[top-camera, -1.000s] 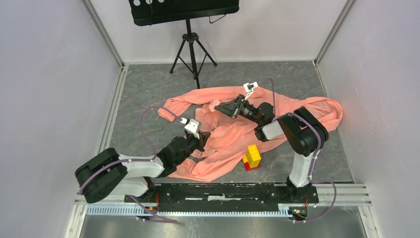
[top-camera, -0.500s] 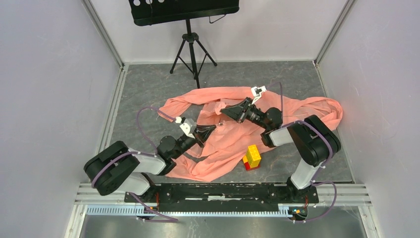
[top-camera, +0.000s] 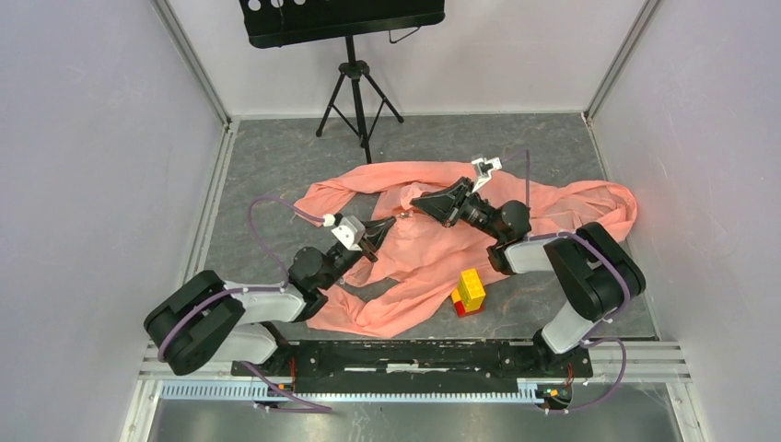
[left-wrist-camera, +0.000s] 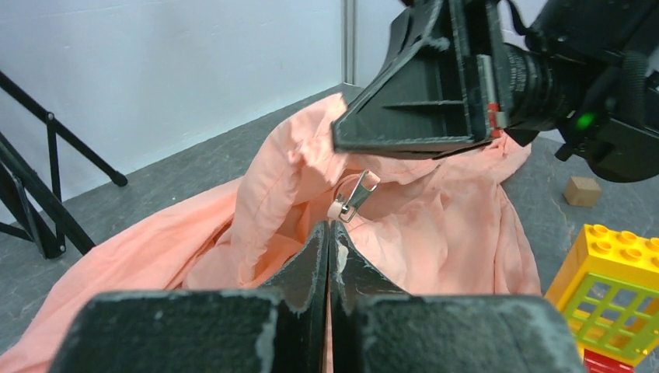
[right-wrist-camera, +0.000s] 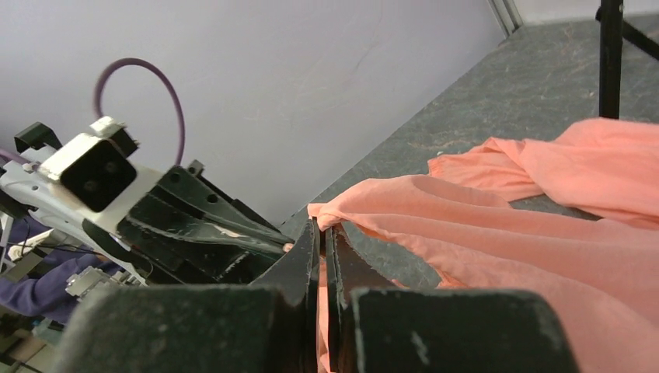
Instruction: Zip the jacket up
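Step in hand: judging by the closed fingers and the loose zipper pull [left-wrist-camera: 354, 194], the right arm is holding the jacket up while the left works at the pull; the zip is not yet run.
Jacket: the jacket [top-camera: 433, 253] lies spread and rumpled just behind the block stack [top-camera: 470, 290], its hem touching or nearly touching the stack.
Left gripper: the left gripper [left-wrist-camera: 329, 227] is pressed together, behind and left of the block stack; the zipper pull hangs just past its tips.
Right gripper: the right gripper [right-wrist-camera: 322, 227] is pressed together on the jacket's thin edge, behind and left of the block stack, tip to tip with the left one.
Doing it well: keep the cloth taut between the two pinches, so the zipper line lies straight. One hand should anchor below the pull while the other draws it slowly. Thin fabric can bunch or slip, so pull along the zipper, not across it.
Surface: a dark grey mottled table [top-camera: 276, 157].
Room: plain pale walls [top-camera: 92, 138] close in three sides. A black tripod [top-camera: 357, 97] stands well behind the block stack.
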Controlling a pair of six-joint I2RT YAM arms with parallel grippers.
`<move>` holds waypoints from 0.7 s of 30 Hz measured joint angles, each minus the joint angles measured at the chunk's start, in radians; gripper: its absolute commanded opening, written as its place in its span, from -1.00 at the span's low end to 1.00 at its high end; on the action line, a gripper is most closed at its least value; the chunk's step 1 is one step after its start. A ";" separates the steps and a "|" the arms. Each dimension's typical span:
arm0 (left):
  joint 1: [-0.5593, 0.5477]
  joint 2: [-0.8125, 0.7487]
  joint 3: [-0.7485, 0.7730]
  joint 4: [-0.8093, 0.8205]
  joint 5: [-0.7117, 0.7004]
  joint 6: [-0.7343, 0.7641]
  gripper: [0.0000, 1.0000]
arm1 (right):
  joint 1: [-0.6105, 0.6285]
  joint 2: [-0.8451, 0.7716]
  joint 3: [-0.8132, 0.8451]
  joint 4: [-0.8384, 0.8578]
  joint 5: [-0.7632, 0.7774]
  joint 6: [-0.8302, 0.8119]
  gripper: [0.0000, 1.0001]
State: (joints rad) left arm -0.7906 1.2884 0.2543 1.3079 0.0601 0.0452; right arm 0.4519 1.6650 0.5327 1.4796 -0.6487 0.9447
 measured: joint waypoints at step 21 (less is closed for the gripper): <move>0.040 0.046 0.005 0.168 0.015 -0.266 -0.96 | 0.040 -0.078 0.029 0.000 0.014 -0.113 -0.99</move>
State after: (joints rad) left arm -0.7509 1.3346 0.2592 1.4761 0.0753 -0.2207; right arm 0.4923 1.5867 0.5621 1.4799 -0.6346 0.8322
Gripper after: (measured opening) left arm 0.029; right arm 0.021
